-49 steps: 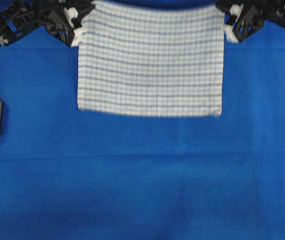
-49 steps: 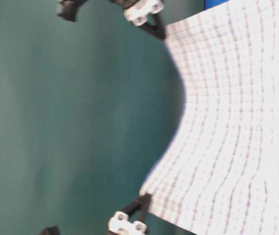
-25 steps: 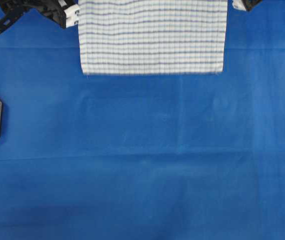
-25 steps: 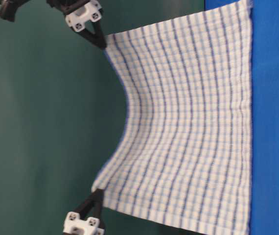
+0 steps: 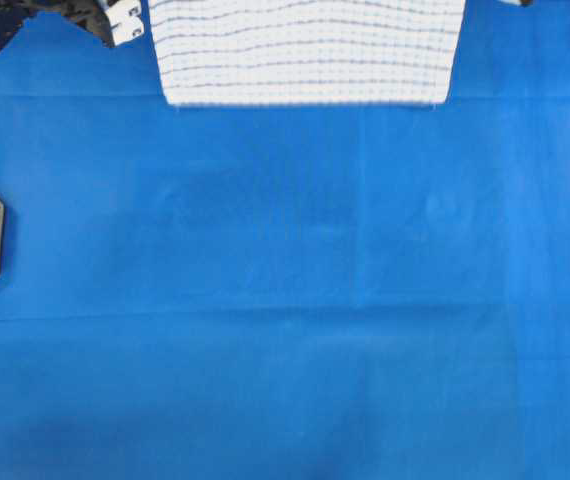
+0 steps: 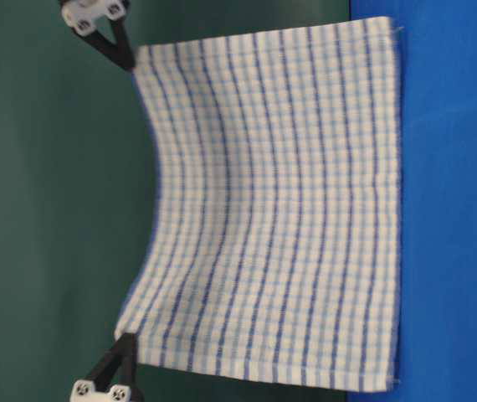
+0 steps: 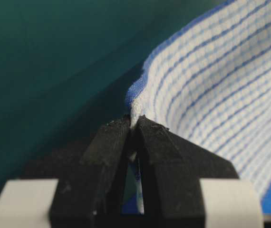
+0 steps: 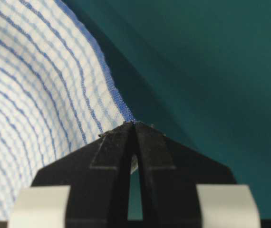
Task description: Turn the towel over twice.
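Both arms have lifted the white blue-striped woven towel (image 6: 280,209) higher; left gripper (image 7: 134,124) and right gripper (image 8: 134,126) pinch its upper corners, one flip apparently underway.

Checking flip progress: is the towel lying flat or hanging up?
Hanging, spread open. The towel is pinched at both top corners by the left claw and right claw.
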